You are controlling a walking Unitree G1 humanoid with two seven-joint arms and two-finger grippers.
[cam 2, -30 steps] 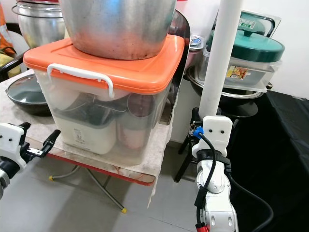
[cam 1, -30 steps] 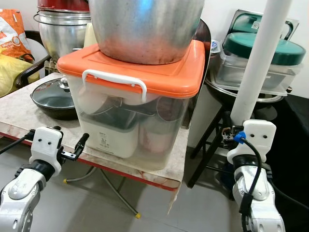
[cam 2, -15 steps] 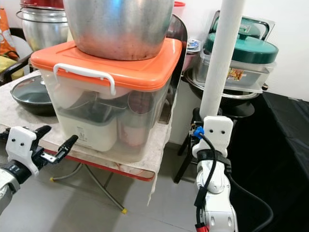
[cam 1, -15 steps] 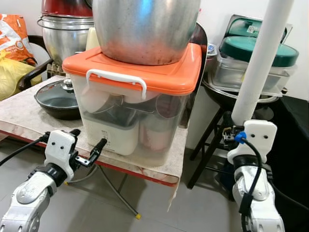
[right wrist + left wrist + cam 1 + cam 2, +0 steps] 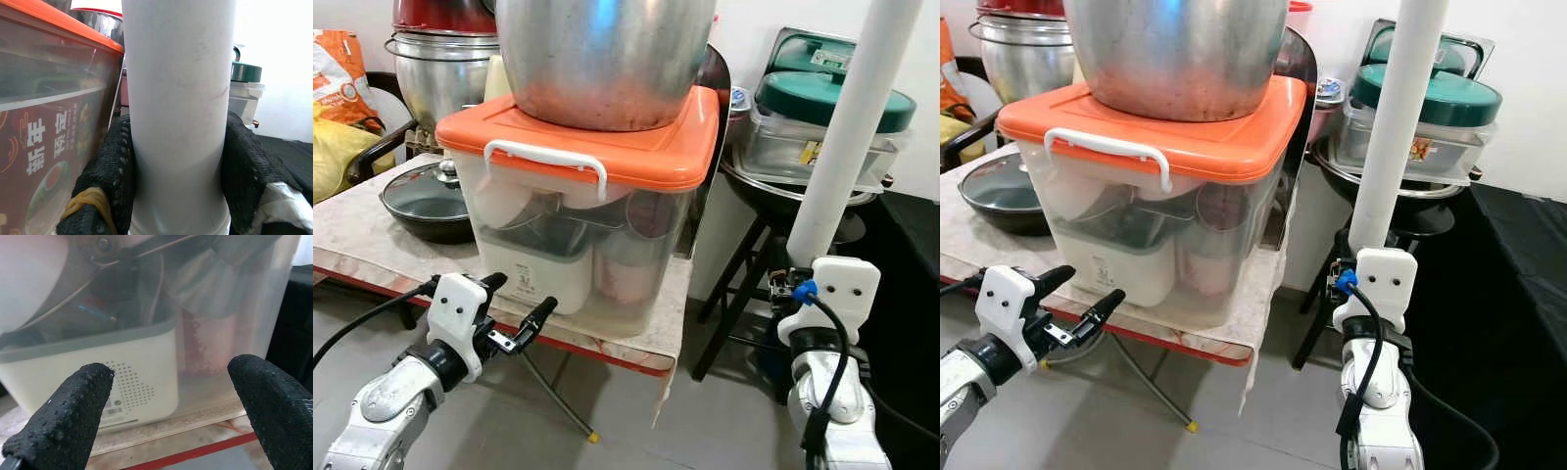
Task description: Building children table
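Right jaws clamp white pole (image 5: 847, 137), top cropped

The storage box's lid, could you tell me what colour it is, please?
Orange, on the lid, with a white handle; it shows best in the left eye view.

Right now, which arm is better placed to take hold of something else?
The left. The left gripper is open and holding nothing, near the clear plastic bin with the orange lid. The right gripper is shut on the long white tube.
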